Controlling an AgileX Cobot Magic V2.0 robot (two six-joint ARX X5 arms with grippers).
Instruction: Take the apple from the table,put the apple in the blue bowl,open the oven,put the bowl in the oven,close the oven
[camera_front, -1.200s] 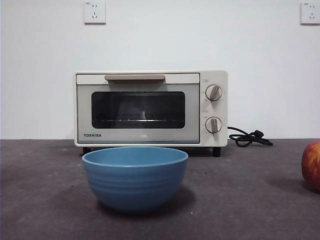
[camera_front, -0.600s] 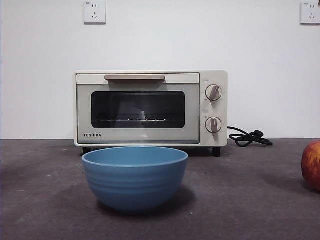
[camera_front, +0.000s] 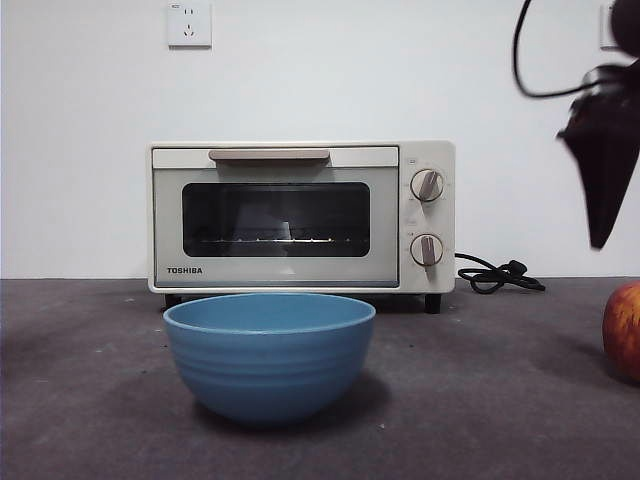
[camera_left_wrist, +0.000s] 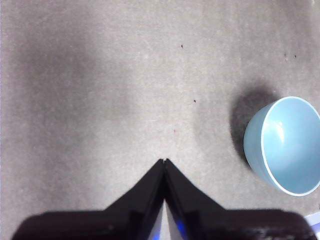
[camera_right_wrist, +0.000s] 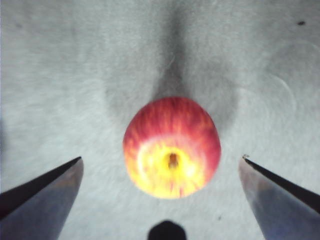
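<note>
The red and yellow apple (camera_right_wrist: 171, 147) rests on the grey table (camera_right_wrist: 60, 80), and only its edge shows as the apple (camera_front: 623, 330) at the right border of the front view. My right gripper (camera_right_wrist: 161, 159) hangs above it, open, one jaw on each side and clear of the fruit; in the front view the right gripper (camera_front: 603, 160) shows as a dark tip at the upper right. The blue bowl (camera_front: 270, 354) stands empty in front of the cream oven (camera_front: 302, 216), whose door is closed. My left gripper (camera_left_wrist: 165, 161) is shut over bare table, the blue bowl (camera_left_wrist: 285, 145) off to one side.
A black power cord (camera_front: 498, 275) lies on the table to the right of the oven. Two wall sockets (camera_front: 189, 23) sit high on the white wall behind. Bare tabletop (camera_front: 90, 380) stretches left of the bowl.
A dark gripper with its cable has come down into the front view's upper right, above the apple. Bowl, oven and apple have not moved.
</note>
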